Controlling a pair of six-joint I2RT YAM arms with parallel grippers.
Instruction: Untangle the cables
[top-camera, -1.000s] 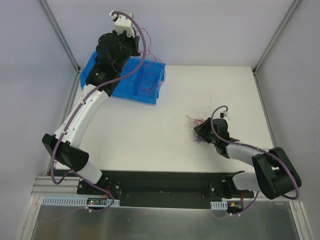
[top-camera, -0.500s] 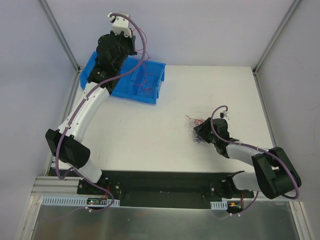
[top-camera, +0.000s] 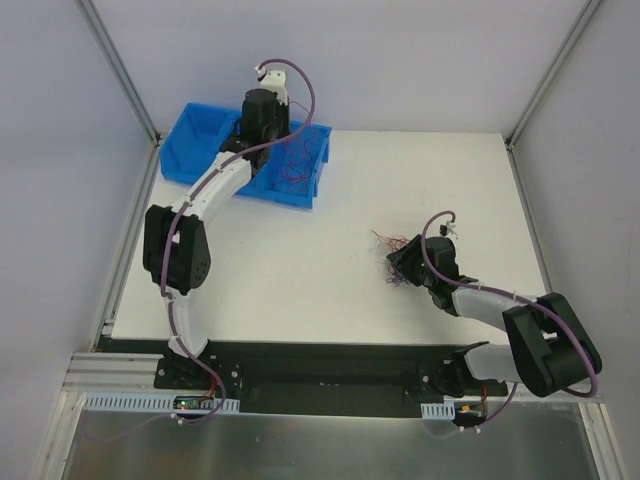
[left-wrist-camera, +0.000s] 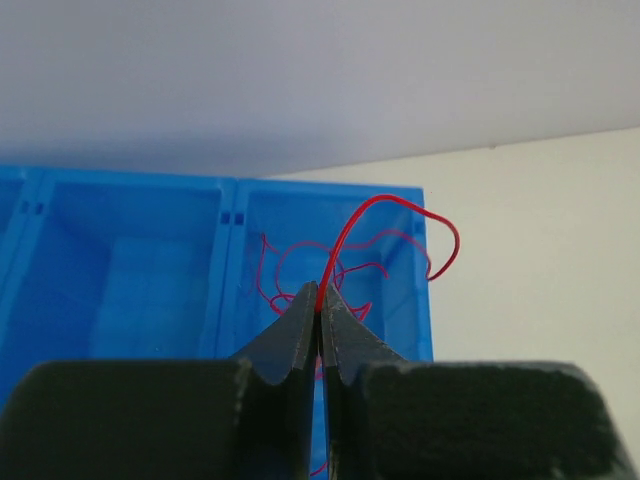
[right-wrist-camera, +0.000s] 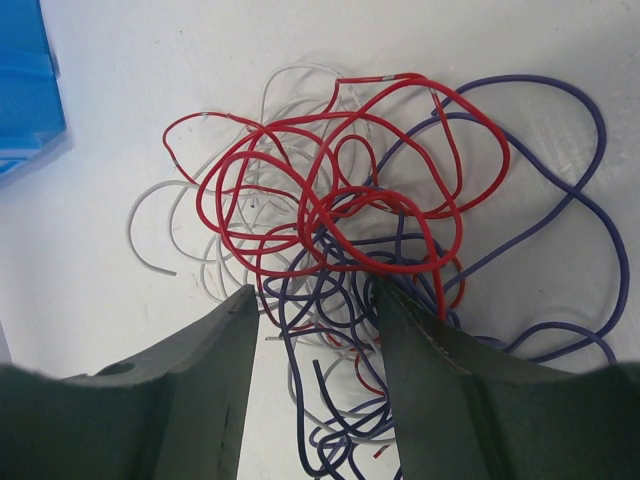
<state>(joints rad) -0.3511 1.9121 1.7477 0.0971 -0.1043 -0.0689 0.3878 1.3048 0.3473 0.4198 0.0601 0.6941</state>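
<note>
A tangle of thin red, white and dark purple cables (right-wrist-camera: 350, 250) lies on the white table (top-camera: 300, 260), right of centre, a small bunch (top-camera: 392, 245) in the top view. My right gripper (right-wrist-camera: 315, 295) stands open, low over the bunch, its fingers on either side of purple and white strands. My left gripper (left-wrist-camera: 320, 295) is shut on a single red cable (left-wrist-camera: 385, 215) that curls up from its tips, above the right compartment of the blue bin (left-wrist-camera: 120, 290). More red cables (left-wrist-camera: 300, 265) lie inside that compartment.
The blue bin (top-camera: 200, 135) sits at the table's far left corner, near the back wall. Metal frame posts (top-camera: 545, 90) rise at both back corners. The black base rail (top-camera: 320, 375) runs along the near edge.
My left arm has come down towards the bin, carrying the red cable over the right compartment. The right arm and the tangle have not moved.
</note>
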